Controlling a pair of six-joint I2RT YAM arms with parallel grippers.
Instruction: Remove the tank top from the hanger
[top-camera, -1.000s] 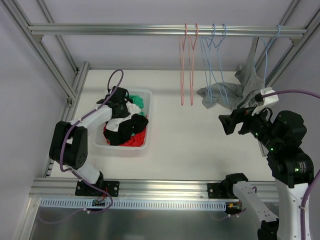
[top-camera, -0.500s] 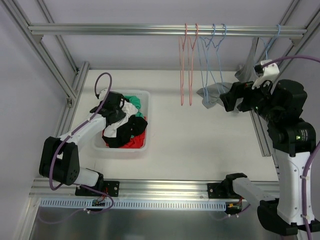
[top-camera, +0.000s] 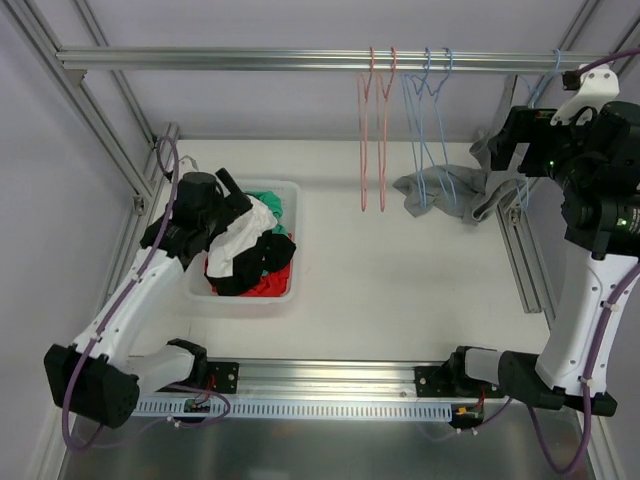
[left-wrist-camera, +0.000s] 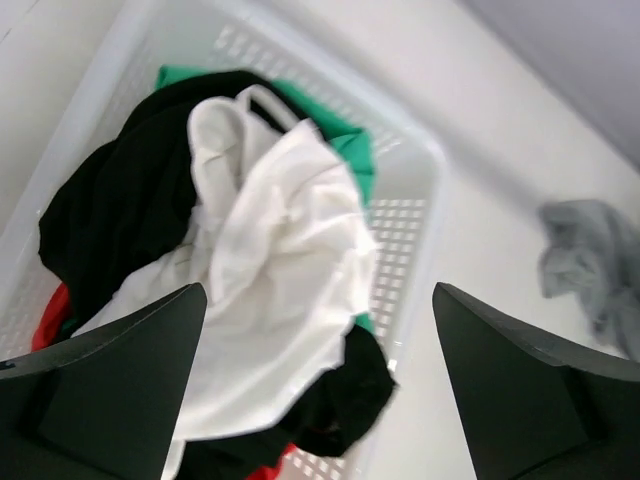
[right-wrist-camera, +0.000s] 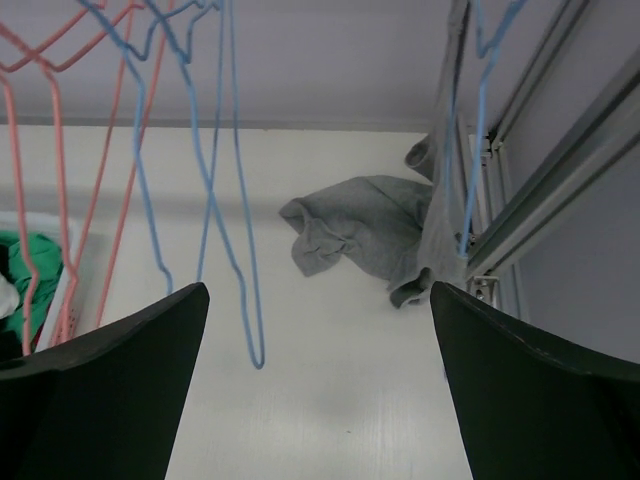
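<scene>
The grey tank top (top-camera: 445, 188) hangs by one strap from a blue hanger (right-wrist-camera: 465, 228) at the right end of the rail, and most of it lies crumpled on the table (right-wrist-camera: 370, 228). My right gripper (top-camera: 497, 150) is open and empty, raised beside the hanging strap, left of that hanger; its wrist view looks down on the cloth between wide-set fingers (right-wrist-camera: 320, 400). My left gripper (top-camera: 235, 205) hovers open and empty over the basket's clothes (left-wrist-camera: 320, 400). The grey tank top (left-wrist-camera: 590, 260) also shows far right in the left wrist view.
A white basket (top-camera: 245, 300) at the left holds white (left-wrist-camera: 270, 290), black, green and red garments. Two empty pink hangers (top-camera: 373, 130) and two empty blue hangers (top-camera: 425, 120) hang from the rail (top-camera: 250, 60). Aluminium frame posts (top-camera: 525, 260) flank the table.
My left gripper has opened, let go of the basket's clothes and pulled back up to the left. My right arm has risen toward the rail, beside the tank top's hanger.
</scene>
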